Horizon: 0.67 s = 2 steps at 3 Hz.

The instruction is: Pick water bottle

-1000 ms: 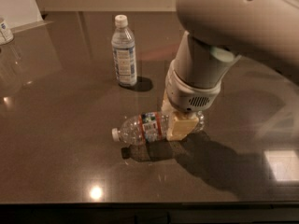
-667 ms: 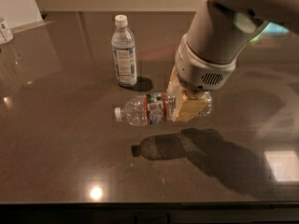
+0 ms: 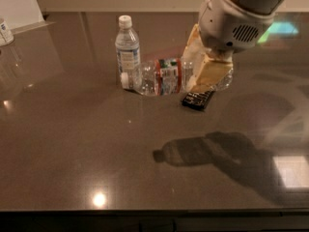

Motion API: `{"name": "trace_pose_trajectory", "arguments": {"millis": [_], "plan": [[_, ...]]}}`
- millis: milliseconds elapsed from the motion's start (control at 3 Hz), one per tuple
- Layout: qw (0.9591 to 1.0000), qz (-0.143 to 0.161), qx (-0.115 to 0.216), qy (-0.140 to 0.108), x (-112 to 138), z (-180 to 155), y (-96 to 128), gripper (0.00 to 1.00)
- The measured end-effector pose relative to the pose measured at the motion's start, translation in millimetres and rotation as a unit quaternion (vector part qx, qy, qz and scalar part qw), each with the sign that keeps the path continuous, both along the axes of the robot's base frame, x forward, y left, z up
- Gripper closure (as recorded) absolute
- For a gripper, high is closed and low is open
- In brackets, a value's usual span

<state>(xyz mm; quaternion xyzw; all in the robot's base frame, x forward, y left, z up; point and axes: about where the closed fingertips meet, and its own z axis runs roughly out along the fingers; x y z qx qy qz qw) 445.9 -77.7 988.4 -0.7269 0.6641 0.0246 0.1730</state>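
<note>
We see a dark brown, glossy table top (image 3: 58,144) from above and in front. At the far left edge stands a small white container (image 3: 4,31), only partly in view, and behind it a white panel (image 3: 17,1) leans at the table's back corner. Left of centre stands an upright clear plastic bottle with a white cap and a tall blue-white label (image 3: 127,50). Just right of it is the water bottle (image 3: 164,76), clear and ribbed, with a narrow label that has red edges and a green-blue middle. It lies on its side in the air, with its white cap pointing left and overlapping the foot of the upright bottle; we cannot tell whether the two touch. Its dark shadow (image 3: 193,151) falls on the table well apart from it and nearer to us. The cream-coloured two-finger gripper (image 3: 199,79) is closed around the bottom half of the water bottle, with one finger behind it and one in front, a small dark object lying on the table beyond the front finger's tip. Above the gripper, the bulky white-grey arm (image 3: 236,18) reaches in from the upper right. At the far right a pale rectangular reflection (image 3: 292,170) shows on the table.
</note>
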Motion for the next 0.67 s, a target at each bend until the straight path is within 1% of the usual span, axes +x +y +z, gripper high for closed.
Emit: {"name": "trace_pose_trajectory", "arguments": {"millis": [333,667], "plan": [[0.9997,-0.001,0.023,-0.013,6.8,26.1,-1.4,1.0],[0.9996,-0.001,0.023,-0.014,7.0,26.3,-1.1,1.0]]}}
